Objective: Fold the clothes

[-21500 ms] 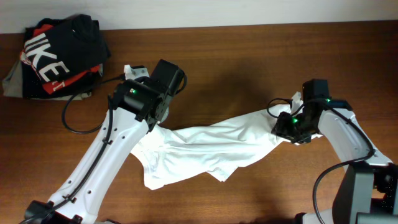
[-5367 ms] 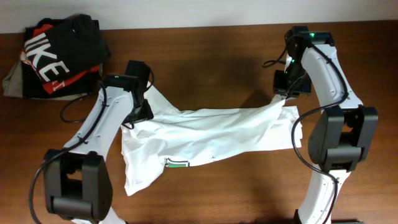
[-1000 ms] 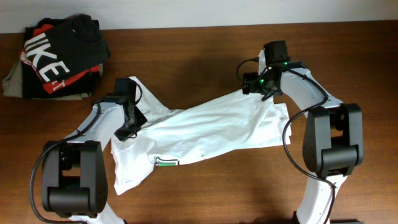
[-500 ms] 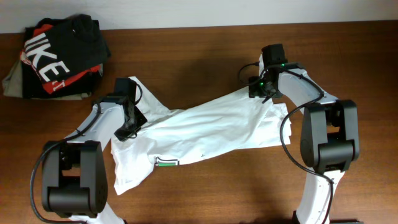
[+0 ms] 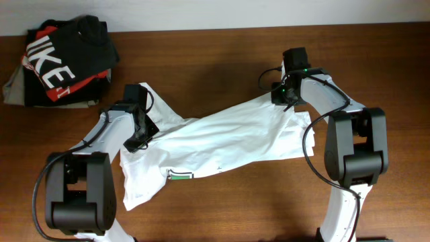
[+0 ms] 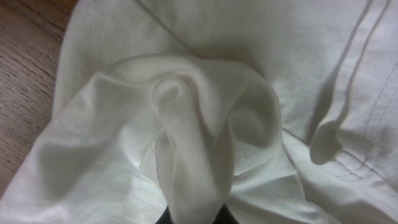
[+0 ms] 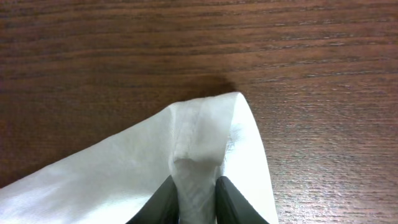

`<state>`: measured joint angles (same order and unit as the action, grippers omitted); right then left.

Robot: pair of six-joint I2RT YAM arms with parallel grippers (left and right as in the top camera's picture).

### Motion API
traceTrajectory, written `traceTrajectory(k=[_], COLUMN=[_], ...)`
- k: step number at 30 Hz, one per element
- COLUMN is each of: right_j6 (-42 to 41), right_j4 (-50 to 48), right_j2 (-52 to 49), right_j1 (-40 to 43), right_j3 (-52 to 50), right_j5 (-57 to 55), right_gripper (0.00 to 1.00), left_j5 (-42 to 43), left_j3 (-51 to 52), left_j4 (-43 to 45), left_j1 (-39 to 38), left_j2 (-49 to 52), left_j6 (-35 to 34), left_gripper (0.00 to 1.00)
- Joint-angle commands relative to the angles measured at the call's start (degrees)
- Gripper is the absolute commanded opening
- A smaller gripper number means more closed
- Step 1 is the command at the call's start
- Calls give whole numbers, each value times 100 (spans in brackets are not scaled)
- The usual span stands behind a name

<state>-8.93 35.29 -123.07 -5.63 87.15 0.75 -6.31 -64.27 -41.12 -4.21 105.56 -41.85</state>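
So the white T-shirt (image 5: 222,144) lies rumpled across the middle of the table (image 5: 222,60), strung between both arms. The left gripper (image 6: 193,214) is clamped on a bunched wad at the shirt's left end. The right gripper (image 7: 194,193) is pinching its back-right corner.

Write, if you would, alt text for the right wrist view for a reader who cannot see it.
The right pincer pinches a small fold at a corner of the white T-shirt, its dark fingers at the bottom edge. The cloth's rounded corner lies on the dark wooden table.
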Motion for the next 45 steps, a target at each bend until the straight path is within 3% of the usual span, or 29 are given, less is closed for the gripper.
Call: traceTrajectory(k=[1, 7, 12, 15, 17, 21, 23, 25, 33, 35, 38, 41, 43, 45], right_j6=[-74, -98, -101, -98, -109, -525, -662, -728, -723, -726, -723, -750, -1130, -1545], right_j4=[-11, 109, 245, 247, 369, 1064, 1266, 1456, 2389, 2546, 2796, 3357, 3746, 4225], right_j2=[-7, 13, 13, 20, 37, 203, 525, 962, 2625, 3154, 4529, 5775, 6172, 6330], right_j1=[9, 13, 13, 13, 13, 13, 13, 13, 13, 13, 13, 13, 13, 11], right_j3=[94, 229, 330, 330, 417, 855, 898, 898, 898, 898, 933, 1161, 1257, 1255], right_j5=[-151, -258, -258, -299, -299, -675, -769, -772, -826, -1043, -1071, -1045, -1025, -584], right_gripper=[22, 25, 4, 11, 4, 4, 4, 4, 4, 4, 4, 4, 4, 4], left_j5=[-105, -103, -103, -103, -103, -225, -597, -619, -619, -625, -686, -638, -291, 205], left_j3=[48, 48, 48, 48, 48, 24, -164, -264, -297, -938, -2758, -5200, -6054, -6255], left_j4=[-28, -28, -26, -28, -28, -341, -761, -861, -1252, -1729, -2959, -4301, -4647, -4881], left_j1=[24, 24, 24, 24, 24, 24, 24, 24, 26, 26, 26, 24, 24, 24], left_j2=[50, 50, 50, 50, 50, -33, -426, -1167, -3611, -4061, -4131, -4026, -4028, -4015], left_j6=[-13, -13, -13, -13, -13, -11, 13, 376, 726, 1045, 1198, 1329, 1504, 1504], left_gripper=[2, 2, 2, 2, 2, 1, 1, 1, 1, 1, 1, 1, 1, 1])
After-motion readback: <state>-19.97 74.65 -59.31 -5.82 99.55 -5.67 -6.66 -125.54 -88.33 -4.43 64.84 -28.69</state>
